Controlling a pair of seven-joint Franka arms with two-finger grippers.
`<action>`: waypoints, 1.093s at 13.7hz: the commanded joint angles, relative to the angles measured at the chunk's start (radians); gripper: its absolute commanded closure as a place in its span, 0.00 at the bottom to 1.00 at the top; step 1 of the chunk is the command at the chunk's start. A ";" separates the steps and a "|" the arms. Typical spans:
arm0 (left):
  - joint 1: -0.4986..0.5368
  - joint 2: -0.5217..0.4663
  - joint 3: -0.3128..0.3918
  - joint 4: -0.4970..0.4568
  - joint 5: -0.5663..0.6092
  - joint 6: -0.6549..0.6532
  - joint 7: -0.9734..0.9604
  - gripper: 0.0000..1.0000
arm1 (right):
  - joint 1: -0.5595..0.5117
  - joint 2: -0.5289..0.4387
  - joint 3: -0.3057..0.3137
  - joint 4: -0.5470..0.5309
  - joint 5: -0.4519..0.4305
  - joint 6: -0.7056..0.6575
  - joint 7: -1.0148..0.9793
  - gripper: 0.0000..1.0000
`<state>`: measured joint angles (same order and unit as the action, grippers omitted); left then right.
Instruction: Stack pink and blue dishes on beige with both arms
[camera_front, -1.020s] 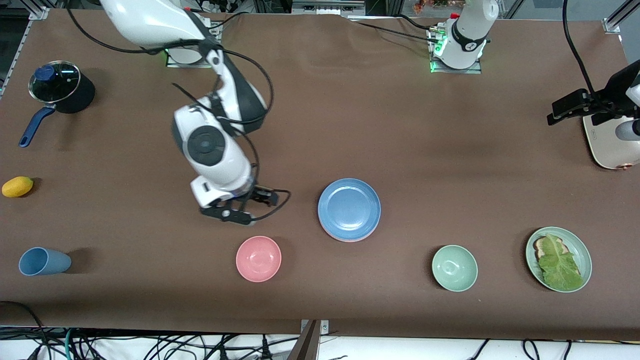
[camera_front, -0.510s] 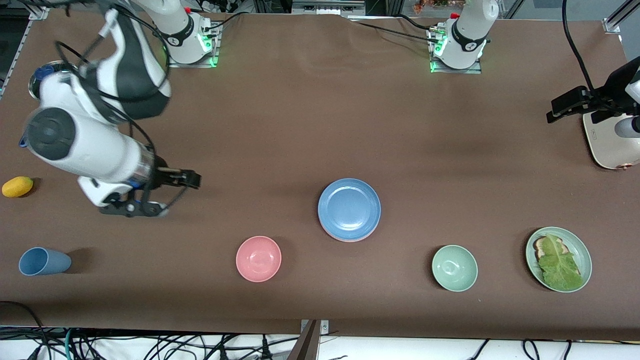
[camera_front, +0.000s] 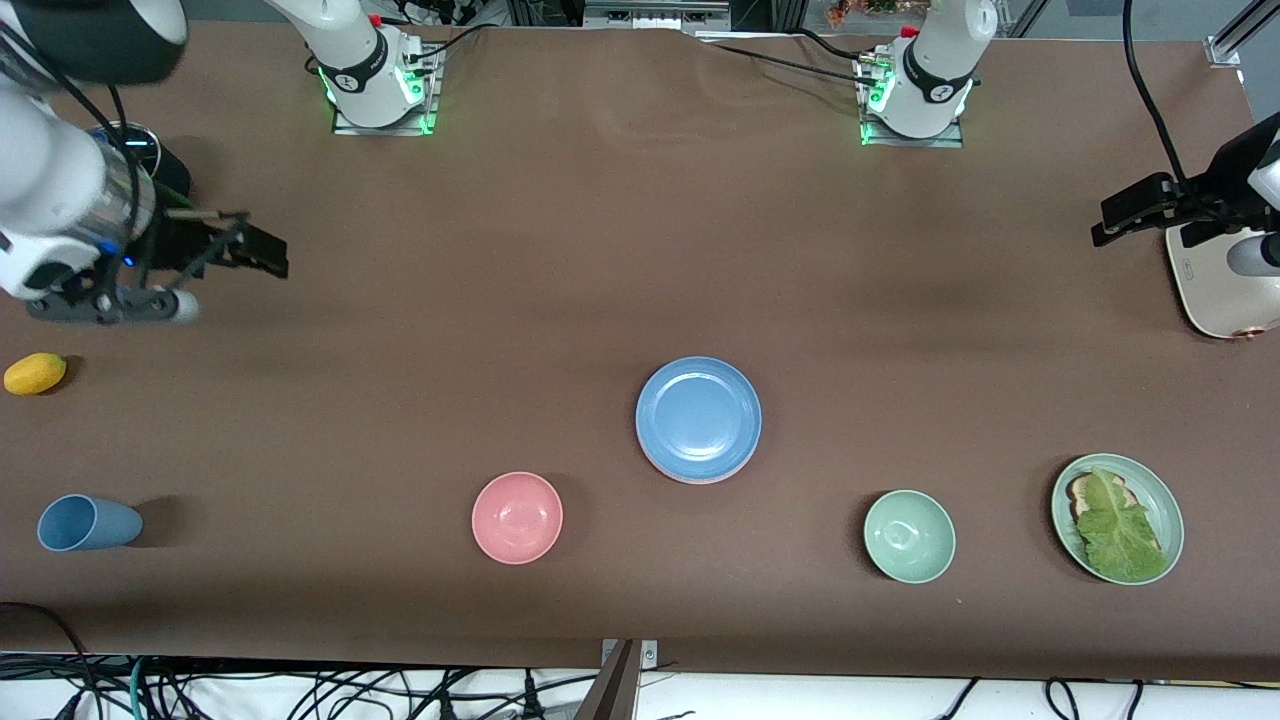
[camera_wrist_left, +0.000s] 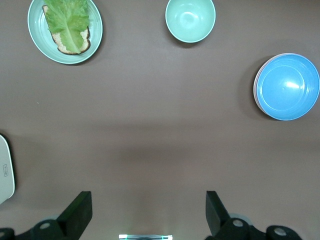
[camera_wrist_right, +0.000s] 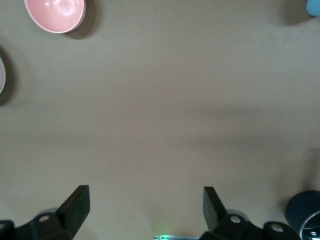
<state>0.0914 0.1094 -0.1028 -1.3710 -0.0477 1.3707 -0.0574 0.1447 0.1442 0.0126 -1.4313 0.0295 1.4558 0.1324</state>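
The blue dish (camera_front: 698, 416) lies near the table's middle, on top of the pink dish, of which only a thin rim (camera_front: 700, 479) shows. In the left wrist view the blue dish (camera_wrist_left: 288, 86) shows the same pale rim along one side. The beige plate is hidden. My right gripper (camera_front: 229, 262) hangs open and empty over bare table at the right arm's end, beside the dark pot (camera_front: 160, 185); its jaws (camera_wrist_right: 145, 200) stand wide apart. My left gripper (camera_front: 1256, 261) waits open and empty (camera_wrist_left: 149, 205) over the left arm's end.
A pink bowl (camera_front: 517, 517), a green bowl (camera_front: 909, 536) and a green plate with lettuce on toast (camera_front: 1170, 520) lie nearer the front camera. A blue cup (camera_front: 88, 523) and a yellow fruit (camera_front: 35, 373) sit at the right arm's end. A white appliance (camera_front: 1215, 295) stands under the left gripper.
My right arm has swung away from the spot beside the pink bowl and the dishes, out to its own end of the table near the pot. The left arm has not moved.
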 joint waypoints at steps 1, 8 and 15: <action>-0.004 0.003 0.002 0.015 0.020 -0.015 -0.010 0.00 | -0.022 -0.063 -0.002 -0.055 0.003 -0.012 -0.059 0.00; -0.007 0.003 0.000 0.015 0.020 -0.015 -0.009 0.00 | -0.025 -0.055 -0.028 -0.025 0.010 -0.006 -0.086 0.00; -0.007 0.003 0.000 0.015 0.017 -0.015 -0.007 0.00 | -0.024 -0.048 -0.026 -0.021 0.007 0.000 -0.093 0.00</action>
<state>0.0914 0.1094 -0.1025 -1.3710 -0.0477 1.3707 -0.0588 0.1287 0.0986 -0.0178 -1.4588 0.0295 1.4522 0.0542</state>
